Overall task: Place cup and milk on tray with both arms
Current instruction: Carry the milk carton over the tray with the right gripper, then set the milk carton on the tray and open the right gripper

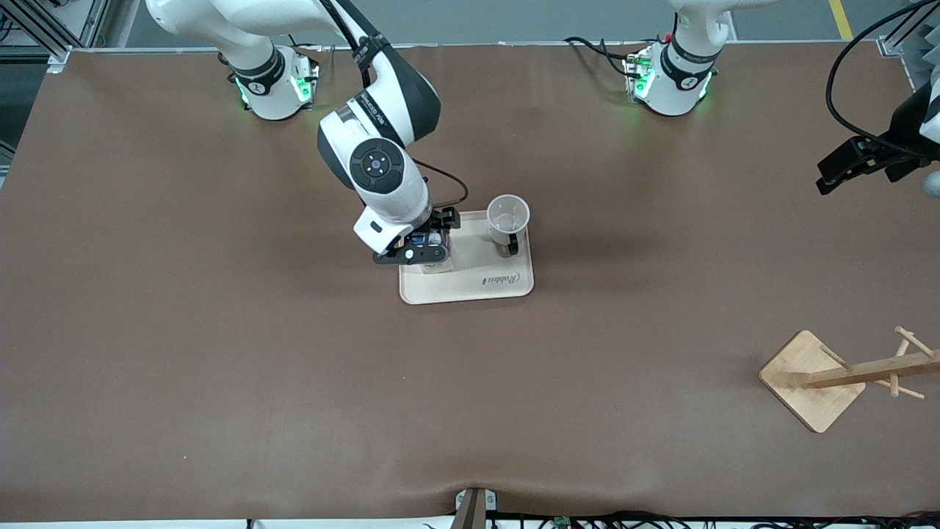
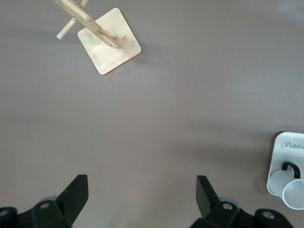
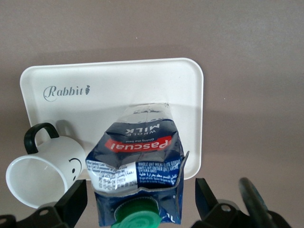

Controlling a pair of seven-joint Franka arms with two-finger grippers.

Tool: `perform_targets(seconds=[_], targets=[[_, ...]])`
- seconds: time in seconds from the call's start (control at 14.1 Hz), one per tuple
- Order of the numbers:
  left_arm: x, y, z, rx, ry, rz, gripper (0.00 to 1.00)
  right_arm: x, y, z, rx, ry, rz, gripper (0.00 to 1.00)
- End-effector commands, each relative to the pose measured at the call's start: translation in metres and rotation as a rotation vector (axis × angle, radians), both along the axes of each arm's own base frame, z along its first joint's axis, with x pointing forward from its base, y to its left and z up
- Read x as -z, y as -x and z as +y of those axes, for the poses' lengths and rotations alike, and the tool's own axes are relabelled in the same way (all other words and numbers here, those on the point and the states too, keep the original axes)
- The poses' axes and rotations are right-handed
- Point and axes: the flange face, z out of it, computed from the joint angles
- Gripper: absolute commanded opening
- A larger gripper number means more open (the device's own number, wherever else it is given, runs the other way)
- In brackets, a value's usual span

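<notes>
The cream tray [image 1: 477,285] lies mid-table. The white cup [image 1: 508,219] stands upright on it at the corner toward the left arm's end, black handle toward the front camera. The blue milk carton [image 3: 137,152] with its green cap stands on the tray beside the cup. My right gripper [image 1: 422,246] is over the carton, open, its fingers [image 3: 76,197] on either side of it and apart from it. The gripper hides most of the carton in the front view. My left gripper [image 1: 844,173] waits open and empty, high over the left arm's end of the table.
A wooden rack with a square base [image 1: 811,378] stands near the front camera at the left arm's end; it also shows in the left wrist view [image 2: 109,47]. The cup [image 2: 292,187] and tray edge [image 2: 285,147] show in that view too. Brown table cover all around.
</notes>
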Motion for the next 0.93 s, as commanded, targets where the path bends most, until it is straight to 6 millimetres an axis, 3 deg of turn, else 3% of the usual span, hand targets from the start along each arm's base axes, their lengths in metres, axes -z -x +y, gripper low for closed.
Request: perform_targets(seconds=[0.0,0.21,0.36,0.57,0.71,0.85], targets=[[-0.003,0.001,-0.001,0.020,-0.005,-0.011,1.00,-0.027,-0.002,0.008,0.023,-0.057,0.026,1.00],[-0.003,0.001,0.000,0.019,-0.003,-0.011,1.00,-0.067,-0.010,0.007,0.020,-0.073,0.051,1.00],[-0.006,-0.001,0.002,0.016,-0.003,-0.027,1.00,-0.103,-0.029,-0.016,0.037,-0.071,0.065,1.00],[-0.008,-0.002,0.002,0.014,0.000,-0.037,1.00,-0.152,-0.062,-0.078,0.091,-0.058,0.097,1.00],[-0.008,-0.002,0.002,0.015,0.000,-0.035,1.00,-0.158,-0.090,-0.138,0.126,-0.076,0.098,1.00],[-0.007,-0.002,0.002,0.017,-0.001,-0.032,1.00,-0.163,-0.104,-0.197,0.022,-0.109,0.114,1.00]])
